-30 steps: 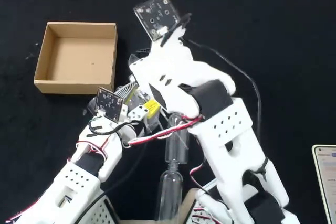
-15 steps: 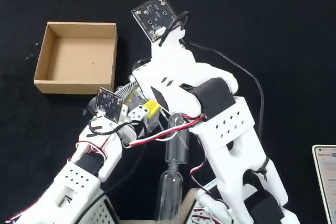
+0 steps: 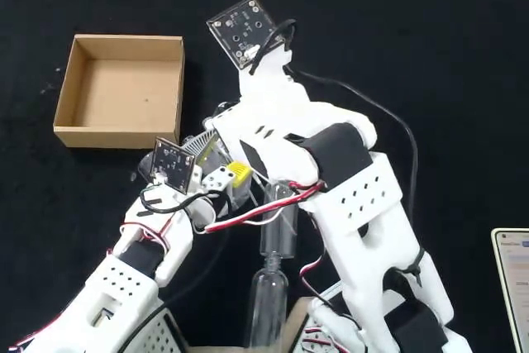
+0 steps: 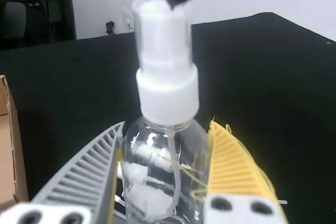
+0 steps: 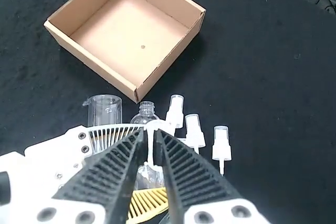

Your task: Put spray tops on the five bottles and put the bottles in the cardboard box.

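Beside the cardboard box [image 3: 116, 136] on the desk [image 3: 463, 55], the left gripper [image 4: 165, 150] clamps a bottle [image 4: 157, 192] upright while the right gripper [image 5: 150, 142], shut and empty, is just above the spray top [image 4: 167, 93] on the neck.

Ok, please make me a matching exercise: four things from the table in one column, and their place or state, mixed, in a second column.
1. brown cardboard box
2. clear plastic bottle
3. white spray top on that bottle
4. three loose white spray tops

A. on the black table
B. between the grey and yellow fingers of the left gripper
C. empty
D. just below the black fingers of the right gripper

Pairs: 1-C, 2-B, 3-D, 4-A
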Robot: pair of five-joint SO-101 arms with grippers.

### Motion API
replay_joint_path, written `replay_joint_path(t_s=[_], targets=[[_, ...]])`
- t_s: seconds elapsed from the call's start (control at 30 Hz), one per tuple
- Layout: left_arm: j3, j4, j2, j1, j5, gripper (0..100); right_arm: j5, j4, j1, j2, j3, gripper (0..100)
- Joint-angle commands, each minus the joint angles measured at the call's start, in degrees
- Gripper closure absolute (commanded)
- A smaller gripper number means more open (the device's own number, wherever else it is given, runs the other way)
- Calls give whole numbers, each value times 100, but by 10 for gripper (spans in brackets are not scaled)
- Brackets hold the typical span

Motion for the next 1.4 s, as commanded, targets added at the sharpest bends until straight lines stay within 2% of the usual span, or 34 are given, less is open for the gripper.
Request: replay_joint_path(t_s=[0.0,0.3,0.4,0.5,0.67,0.83,1.0,1.17,1.37], targets=[[-75,-132,-97,4,0,873,18,70,35,-22,-295,984],[-75,-132,-97,4,0,873,26,62,193,-1499,-242,983],[-75,-132,-97,-4,0,873,35,18,695,-1895,-13,983],[-127,-132,-105,-13,0,873,0,-273,1495,-2026,532,983],[-426,-132,-105,-435,0,873,-35,-2163,2347,-2044,2738,983],[-1024,-123,-53,-1402,0,873,-721,-3833,2365,-2035,4708,983],[-1455,-123,-26,-2448,0,873,-818,-5486,2365,-2018,5938,983],[-1710,-167,70,-3292,0,873,-818,-6330,2356,-2018,6624,983],[-3011,-167,1644,-3521,0,873,-818,-6813,2356,-2018,6993,983]])
